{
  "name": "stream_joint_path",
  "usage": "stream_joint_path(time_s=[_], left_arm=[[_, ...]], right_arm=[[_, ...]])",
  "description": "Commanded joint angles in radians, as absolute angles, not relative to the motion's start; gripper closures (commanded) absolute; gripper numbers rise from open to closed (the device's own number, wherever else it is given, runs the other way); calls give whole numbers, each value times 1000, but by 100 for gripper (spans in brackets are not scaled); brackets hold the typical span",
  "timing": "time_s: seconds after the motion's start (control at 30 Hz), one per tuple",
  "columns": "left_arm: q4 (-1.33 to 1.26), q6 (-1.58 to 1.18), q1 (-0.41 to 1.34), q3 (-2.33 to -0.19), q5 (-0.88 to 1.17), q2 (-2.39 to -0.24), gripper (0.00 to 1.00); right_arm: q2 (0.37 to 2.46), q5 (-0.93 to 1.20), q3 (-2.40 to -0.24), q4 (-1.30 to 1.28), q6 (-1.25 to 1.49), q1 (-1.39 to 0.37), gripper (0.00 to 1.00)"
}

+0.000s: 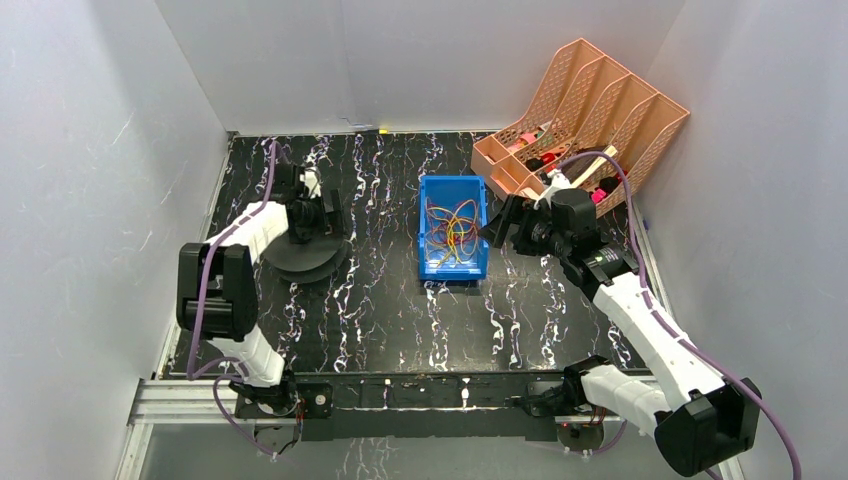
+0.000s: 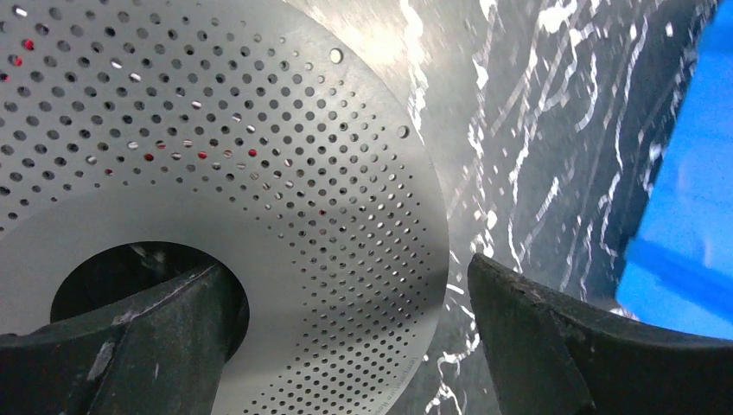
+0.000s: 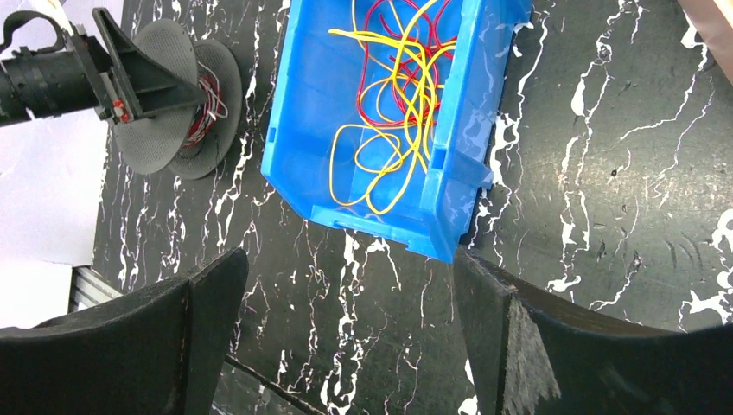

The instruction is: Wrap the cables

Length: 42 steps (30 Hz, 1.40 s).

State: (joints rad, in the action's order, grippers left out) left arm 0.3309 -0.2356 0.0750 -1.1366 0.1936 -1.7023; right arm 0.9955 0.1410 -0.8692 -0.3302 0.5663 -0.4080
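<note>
The cables (image 1: pixel 452 228) lie tangled in the blue bin (image 1: pixel 452 270), at nine o'clock from the right pincer (image 1: pixel 505 224), which hangs spread wide. The left pincer (image 1: pixel 325 215), also spread, straddles the spool (image 1: pixel 300 262). I'd pinch one loose end, not the tangle.

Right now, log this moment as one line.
left gripper: open at spool | right gripper: open beside blue bin | cables: loose in bin, ungrasped
</note>
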Motion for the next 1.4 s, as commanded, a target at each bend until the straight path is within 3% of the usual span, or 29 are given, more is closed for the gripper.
stream_joint_path(time_s=[0.0,0.43,0.83,1.37], left_arm=[[375,-266,115,-1063,306,-1596,2],[378,-312,362,-983,208,-1527,2],[350,-366,594,-991,153,-1565,2],[404,-311,615,-1041,95,-1413,2]], right_arm=[[971,145,-862,-324,546,-411,4],[945,113,-844,-358,541,-412,5],[963,97,-900,-411,493,-412,17],[1108,135,-1039,-381,384,-413,27]])
